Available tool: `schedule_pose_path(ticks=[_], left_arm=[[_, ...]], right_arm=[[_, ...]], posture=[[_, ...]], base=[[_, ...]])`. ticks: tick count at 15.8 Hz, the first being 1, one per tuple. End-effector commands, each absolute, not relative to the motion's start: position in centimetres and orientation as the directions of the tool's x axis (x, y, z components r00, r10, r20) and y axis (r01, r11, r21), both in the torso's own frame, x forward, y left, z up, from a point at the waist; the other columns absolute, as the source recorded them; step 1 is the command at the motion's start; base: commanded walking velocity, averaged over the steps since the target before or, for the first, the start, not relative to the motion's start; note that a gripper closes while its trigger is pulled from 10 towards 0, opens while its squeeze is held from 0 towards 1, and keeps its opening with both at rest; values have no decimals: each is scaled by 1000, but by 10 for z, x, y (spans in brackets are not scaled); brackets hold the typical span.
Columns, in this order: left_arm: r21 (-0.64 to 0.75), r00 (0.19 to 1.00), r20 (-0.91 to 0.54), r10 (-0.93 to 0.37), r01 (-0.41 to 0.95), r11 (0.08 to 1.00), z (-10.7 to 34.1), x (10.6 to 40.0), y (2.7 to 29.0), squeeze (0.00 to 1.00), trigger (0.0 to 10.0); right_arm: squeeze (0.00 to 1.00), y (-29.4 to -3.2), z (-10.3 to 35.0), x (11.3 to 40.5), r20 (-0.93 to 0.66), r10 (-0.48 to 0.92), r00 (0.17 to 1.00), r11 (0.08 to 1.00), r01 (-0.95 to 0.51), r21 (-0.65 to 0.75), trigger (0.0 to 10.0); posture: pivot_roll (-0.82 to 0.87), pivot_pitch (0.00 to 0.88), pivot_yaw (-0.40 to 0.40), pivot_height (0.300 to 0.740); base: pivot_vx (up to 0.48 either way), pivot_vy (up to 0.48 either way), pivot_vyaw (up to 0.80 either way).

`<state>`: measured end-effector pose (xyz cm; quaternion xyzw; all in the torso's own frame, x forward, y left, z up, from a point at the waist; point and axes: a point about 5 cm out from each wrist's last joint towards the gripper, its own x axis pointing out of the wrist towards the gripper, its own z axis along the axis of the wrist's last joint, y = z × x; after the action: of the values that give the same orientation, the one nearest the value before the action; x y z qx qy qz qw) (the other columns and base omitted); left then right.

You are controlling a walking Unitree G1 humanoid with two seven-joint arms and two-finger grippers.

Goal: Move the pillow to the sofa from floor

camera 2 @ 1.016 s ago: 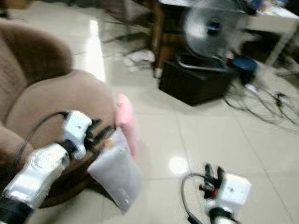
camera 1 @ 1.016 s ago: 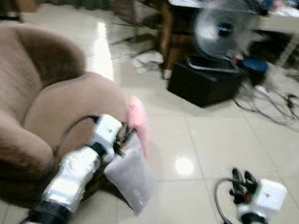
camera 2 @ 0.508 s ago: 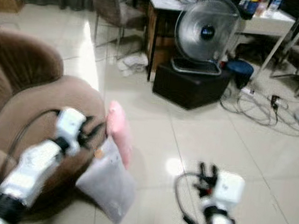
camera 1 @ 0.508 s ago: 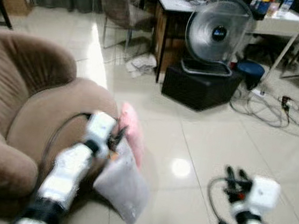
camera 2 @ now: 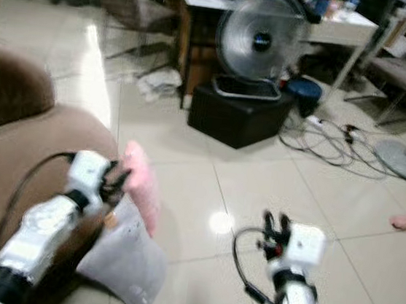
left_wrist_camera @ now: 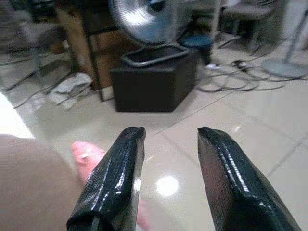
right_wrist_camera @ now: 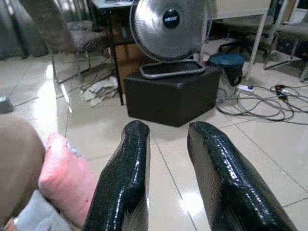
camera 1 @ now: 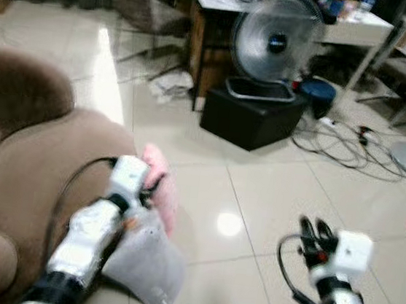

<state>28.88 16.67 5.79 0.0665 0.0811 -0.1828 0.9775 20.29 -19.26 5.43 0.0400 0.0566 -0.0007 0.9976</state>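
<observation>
pink pillow (camera 1: pixel 160 191) leans on the sofa (camera 1: pixel 24 176) — fan (camera 1: pixel 270 46) beyond; both grippers' fingers parted, empty.

A lived-in home room is shown, part lounge and part work corner. A brown plush sofa (camera 1: pixel 18 167) is set on a glossy tiled floor (camera 1: pixel 272 189). A round fan (camera 1: pixel 268 43) is stood on a black box (camera 1: pixel 251 117) beside a cluttered bench (camera 2: pixel 328 23). Chairs (camera 2: pixel 134 12) and loose cables (camera 2: pixel 329 141) are seen behind.
</observation>
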Motion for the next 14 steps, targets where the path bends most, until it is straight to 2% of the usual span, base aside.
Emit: schedule_pose_path(ticks=[1, 6, 14], left_arm=[[116, 917, -169, -361, 382, 917, 60, 290, 156, 0, 10000], [127, 926, -178, -333, 357, 926, 56, 288, 153, 0, 10000], [156, 922, -164, -350, 375, 914, 58, 290, 146, 0, 10000]], right_arm=[[0, -201, 50, 199, -145, -12, 989, 997, 23, 69, 10000], [0, -191, 48, 198, -152, 35, 988, 999, -32, 20, 10000], [0, -189, 46, 196, -153, 32, 988, 999, -27, 33, 10000]], posture=[[24, 0, -59, 725], [29, 0, -54, 665], [25, 0, -47, 585]], base=[[0, 0, 0], [0, 0, 0], [0, 0, 0]])
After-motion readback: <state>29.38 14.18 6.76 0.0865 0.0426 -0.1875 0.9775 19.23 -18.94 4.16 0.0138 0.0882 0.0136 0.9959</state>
